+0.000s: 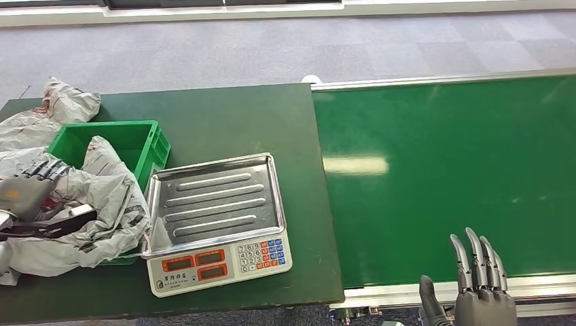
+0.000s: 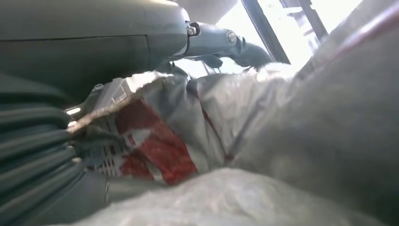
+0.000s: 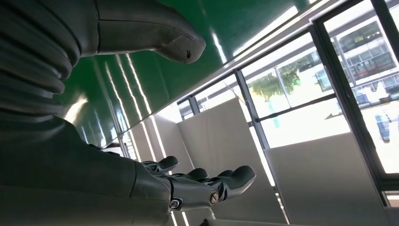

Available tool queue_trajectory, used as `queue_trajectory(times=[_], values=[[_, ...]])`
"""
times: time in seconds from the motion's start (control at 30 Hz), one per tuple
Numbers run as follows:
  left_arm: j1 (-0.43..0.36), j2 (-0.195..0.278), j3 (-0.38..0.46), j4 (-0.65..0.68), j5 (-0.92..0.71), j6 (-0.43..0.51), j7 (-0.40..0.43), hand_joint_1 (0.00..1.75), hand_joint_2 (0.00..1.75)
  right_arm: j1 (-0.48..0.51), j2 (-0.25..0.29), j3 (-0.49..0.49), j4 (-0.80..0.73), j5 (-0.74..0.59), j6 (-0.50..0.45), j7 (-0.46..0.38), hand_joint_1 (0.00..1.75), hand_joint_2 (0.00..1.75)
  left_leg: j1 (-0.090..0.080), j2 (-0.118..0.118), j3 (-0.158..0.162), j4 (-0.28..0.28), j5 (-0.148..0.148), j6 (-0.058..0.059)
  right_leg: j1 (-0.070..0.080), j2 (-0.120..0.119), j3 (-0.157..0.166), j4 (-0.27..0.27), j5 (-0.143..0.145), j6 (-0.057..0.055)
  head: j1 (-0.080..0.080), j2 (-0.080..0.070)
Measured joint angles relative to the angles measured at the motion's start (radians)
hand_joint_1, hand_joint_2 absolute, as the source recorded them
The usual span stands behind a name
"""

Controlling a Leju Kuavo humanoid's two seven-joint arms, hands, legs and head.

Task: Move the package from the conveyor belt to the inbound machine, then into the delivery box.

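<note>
You see the left hand (image 1: pixel 27 193) at the left edge of the head view, fingers wrapped on the crumpled grey plastic mail package (image 1: pixel 81 217) with red print. That package sits over the near side of the green plastic delivery box (image 1: pixel 139 139) and spills onto the dark green counter (image 1: pixel 224 115). In the left wrist view the same package (image 2: pixel 244 122) lies right against the hand's ribbed cover (image 2: pixel 33 155), and a dark finger arches over it. A second grey bag (image 1: pixel 51 112) lies behind the box, at the counter's far left.

Just right of the box you have the inbound machine, a white scale with a steel tray (image 1: pixel 217 200) and a keypad front; the tray holds nothing.

The green conveyor belt (image 1: pixel 448 170) runs to the right of the counter. Your right hand (image 1: pixel 475 285) hovers at the belt's near edge, fingers straight and spread, holding nothing; the right wrist view shows its fingers (image 3: pixel 226 181) extended with the belt behind.
</note>
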Motion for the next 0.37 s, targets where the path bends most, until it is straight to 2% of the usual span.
queue_trajectory(times=[0.1,0.2,0.3,0.37], values=[[-0.005,-0.040,0.031,-0.014,-0.011,0.059,0.024,0.00,0.00,0.000,0.001,0.000,-0.003,0.004,0.009,0.002,0.00,1.75,0.000,0.000,0.004,0.001,0.001,0.001,0.000,-0.001,0.000,0.000,0.000,0.000,0.000,0.000],[-0.008,-0.095,0.079,-0.086,-0.031,0.133,0.067,0.00,0.00,-0.006,0.005,0.001,-0.003,0.008,0.013,0.000,0.00,1.75,0.000,-0.003,0.005,0.003,0.002,0.001,0.001,-0.003,-0.001,0.000,0.001,0.001,0.000,0.000],[-0.036,-0.146,0.121,-0.172,0.046,0.122,0.093,0.00,0.00,-0.017,0.012,0.005,-0.003,0.016,0.015,0.000,0.00,1.75,0.000,-0.004,0.004,0.003,0.002,0.001,0.001,-0.005,-0.001,0.000,0.001,0.001,0.000,0.000],[-0.059,-0.163,0.137,-0.208,0.117,0.100,0.092,0.00,0.00,-0.021,0.016,0.009,-0.003,0.021,0.014,0.001,0.00,1.75,0.000,-0.004,0.002,0.004,0.002,0.001,0.001,-0.005,-0.001,0.000,0.001,0.001,0.000,0.000]])
